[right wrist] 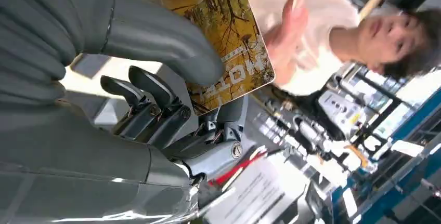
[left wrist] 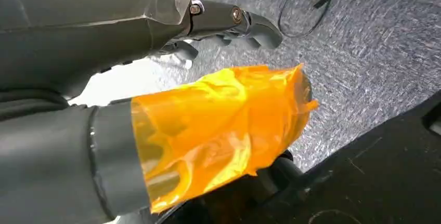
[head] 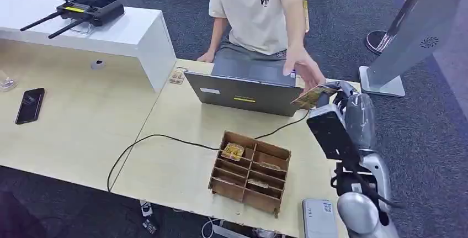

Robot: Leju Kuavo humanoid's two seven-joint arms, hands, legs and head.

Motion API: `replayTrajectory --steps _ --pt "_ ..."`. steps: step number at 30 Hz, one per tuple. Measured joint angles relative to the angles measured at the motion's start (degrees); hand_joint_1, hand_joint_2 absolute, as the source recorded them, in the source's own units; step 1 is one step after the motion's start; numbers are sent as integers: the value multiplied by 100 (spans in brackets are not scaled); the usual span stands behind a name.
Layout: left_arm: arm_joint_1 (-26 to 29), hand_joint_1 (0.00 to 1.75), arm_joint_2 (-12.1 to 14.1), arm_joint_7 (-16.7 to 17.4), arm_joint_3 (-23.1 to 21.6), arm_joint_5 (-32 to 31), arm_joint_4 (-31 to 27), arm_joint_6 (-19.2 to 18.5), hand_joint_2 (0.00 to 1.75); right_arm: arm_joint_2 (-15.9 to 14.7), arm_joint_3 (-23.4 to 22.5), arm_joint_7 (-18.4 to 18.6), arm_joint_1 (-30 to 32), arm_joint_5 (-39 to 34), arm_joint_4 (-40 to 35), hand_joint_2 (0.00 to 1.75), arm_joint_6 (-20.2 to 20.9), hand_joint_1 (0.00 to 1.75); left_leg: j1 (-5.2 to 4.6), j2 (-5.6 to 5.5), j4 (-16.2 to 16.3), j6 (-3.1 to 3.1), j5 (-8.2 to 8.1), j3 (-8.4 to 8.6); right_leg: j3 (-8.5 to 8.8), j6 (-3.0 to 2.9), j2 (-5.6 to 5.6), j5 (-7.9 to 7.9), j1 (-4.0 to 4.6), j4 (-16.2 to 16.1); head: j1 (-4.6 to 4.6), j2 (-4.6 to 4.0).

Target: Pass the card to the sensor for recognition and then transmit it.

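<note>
Even indoor light; blurred, overexposed background behind the right wrist.

The card (right wrist: 229, 42) looks like glossy printed plastic. The right hand (right wrist: 156, 78) has matt grey rubbery covering and dark smooth plastic fingers. Crinkled glossy orange film wraps the left hand (left wrist: 218, 130). The tray (head: 251, 172) is raw brown wood, the table (head: 165, 166) pale smooth wood, the floor (left wrist: 364, 52) rough carpet.

Right hand (head: 336, 97) raised, pinching a card (head: 312, 96); left hand (left wrist: 156, 78) hangs.
</note>
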Motion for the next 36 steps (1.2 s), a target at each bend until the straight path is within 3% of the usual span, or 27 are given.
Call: replayTrajectory --steps 6,13,14,15,16,25,33,36 --pt "-59 0 81 -79 -153 -103 -52 -227 0 196 -100 284 -707 853 794 175 -54 175 0 -3 0 0 0 0 -1 0 -2 0 0 1 0 0" --pt "-89 0 83 -74 -271 -162 -83 -238 0 297 -151 345 -947 1494 1291 175 -149 175 0 -2 0 0 -1 -1 -1 0 -1 -1 0 0 0 0" --pt "-89 0 83 -70 -271 -162 -83 -236 0 310 -159 347 -946 1538 1320 175 -144 122 0 -2 0 0 -1 -1 -1 0 -2 -1 0 0 2 0" --pt "-88 0 85 -70 -271 -162 -85 -236 0 328 -175 347 -944 1582 1350 175 -135 122 0 -3 0 0 -1 -1 -2 0 -2 -1 0 0 0 0" --pt "-88 0 85 -70 -271 -162 -85 -236 0 341 -181 349 -943 1627 1385 175 -112 0 0 -3 0 0 -1 -1 -2 0 -2 -1 0 0 0 0" --pt "-83 0 83 -63 -271 -114 -87 -212 0 382 -194 327 -775 1702 1536 175 48 0 0 -3 0 0 -1 -1 -3 0 -2 -1 0 0 0 0" --pt "-19 0 85 -66 -253 0 -87 -61 0 503 -363 -81 -267 771 1175 175 -17 0 0 -3 0 0 -2 -2 -4 0 -1 -2 0 0 0 0" --pt "18 0 79 -57 -240 52 -87 41 0 572 -435 -354 -65 76 951 175 -81 0 0 -2 0 0 -2 -2 -5 0 -2 -2 0 -1 2 0"
